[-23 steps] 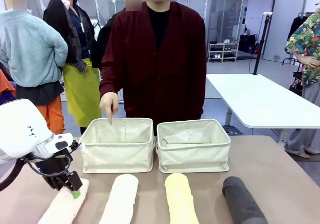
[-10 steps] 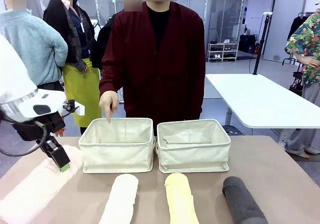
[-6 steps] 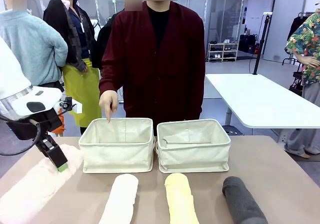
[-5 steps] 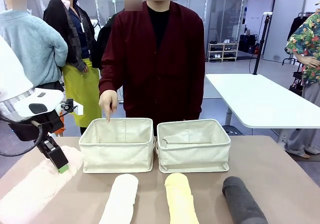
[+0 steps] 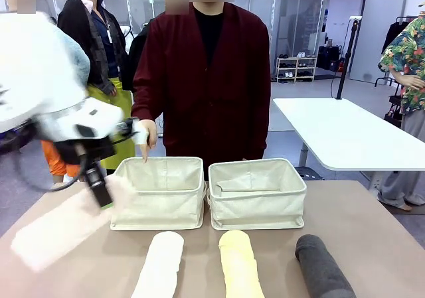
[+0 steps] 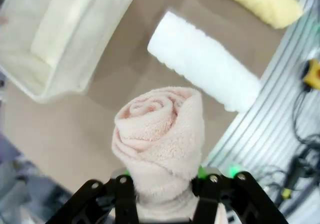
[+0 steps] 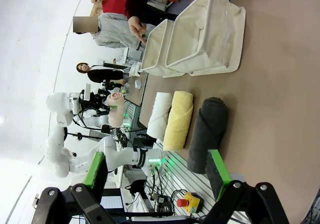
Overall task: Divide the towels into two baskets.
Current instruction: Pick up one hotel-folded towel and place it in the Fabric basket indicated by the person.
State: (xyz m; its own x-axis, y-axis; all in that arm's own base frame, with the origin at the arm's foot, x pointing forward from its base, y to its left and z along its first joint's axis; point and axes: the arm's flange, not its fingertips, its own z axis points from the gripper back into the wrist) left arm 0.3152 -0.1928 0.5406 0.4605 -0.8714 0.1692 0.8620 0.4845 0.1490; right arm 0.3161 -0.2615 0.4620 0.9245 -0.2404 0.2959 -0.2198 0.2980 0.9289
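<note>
Pink towel (image 6: 160,134) pinched in your left gripper (image 6: 164,176) could snag the left basket's (image 5: 156,208) rim if you carry it low, while your right gripper (image 7: 156,171) stands wide.

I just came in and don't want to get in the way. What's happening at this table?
The left gripper has the pink towel clamped and in the air. A person's hand points down at the left basket. The white, yellow and grey towels lie on the table. The right gripper is open.
</note>
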